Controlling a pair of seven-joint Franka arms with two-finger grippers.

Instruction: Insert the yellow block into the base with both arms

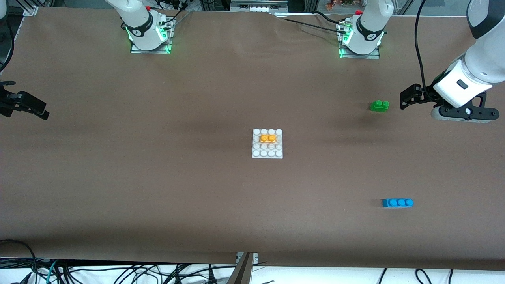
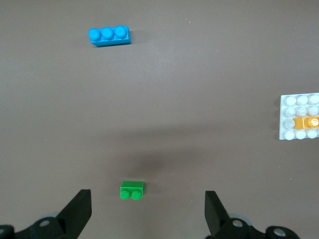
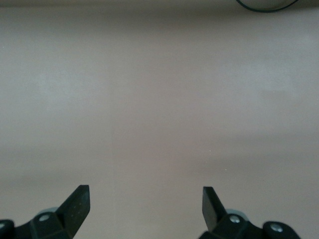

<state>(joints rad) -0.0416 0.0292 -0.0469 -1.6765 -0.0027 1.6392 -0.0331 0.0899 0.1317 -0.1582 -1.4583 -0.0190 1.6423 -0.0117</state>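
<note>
Blue brick (image 1: 397, 202): a three-stud brick lying flat on the table (image 1: 158, 189), nearest the front camera of all the pieces, toward the left arm's end and well apart from everything else; it also shows in the left wrist view (image 2: 109, 36).
Base (image 1: 267, 143): the white square stud plate lies flat near the middle of the table, well clear of every edge and corner; part of it shows at the border of the left wrist view (image 2: 299, 117).
Yellow block (image 1: 268, 138): seated on the base, in the second stud row counted from the robots' edge, over the two middle studs, its two studs facing up, with white studs showing on every side of it; in the left wrist view (image 2: 305, 122) it is partly cut off.
Green brick (image 1: 379, 105): a two-stud brick on the table, farther from the front camera than the base, toward the left arm's end.
Left end effector (image 1: 410, 98): up over the table by the left arm's end edge, just beside the green brick and not touching it; its fingers (image 2: 79, 211) are spread wide with nothing between them.
Right end effector (image 1: 23, 104): hanging over the right arm's end edge of the table, well apart from all the pieces; its fingers (image 3: 77, 205) stand wide with only bare table under them.
</note>
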